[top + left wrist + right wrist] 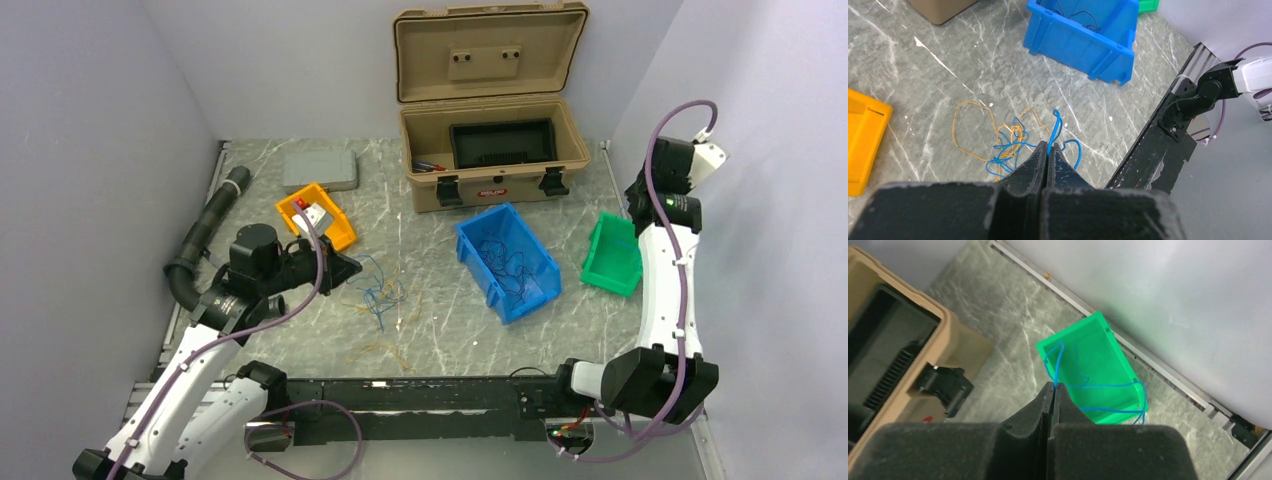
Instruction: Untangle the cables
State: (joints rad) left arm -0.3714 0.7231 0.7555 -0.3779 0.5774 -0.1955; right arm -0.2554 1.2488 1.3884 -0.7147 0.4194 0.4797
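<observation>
A tangle of thin blue and orange-yellow cables (380, 296) lies on the table; it also shows in the left wrist view (1003, 145). My left gripper (1048, 146) is shut on a blue cable (1054, 127) above that tangle, and sits left of it in the top view (345, 268). My right gripper (1053, 385) is shut on another blue cable (1108, 386), held above the green bin (1088, 367). More thin dark and blue cables lie in the blue bin (507, 260).
An open tan case (490, 150) stands at the back. An orange bin (316, 214) and a grey box (320, 170) sit at the back left, beside a smooth black pipe. The green bin (612, 255) is at the right. A black rail (400, 405) runs along the near edge.
</observation>
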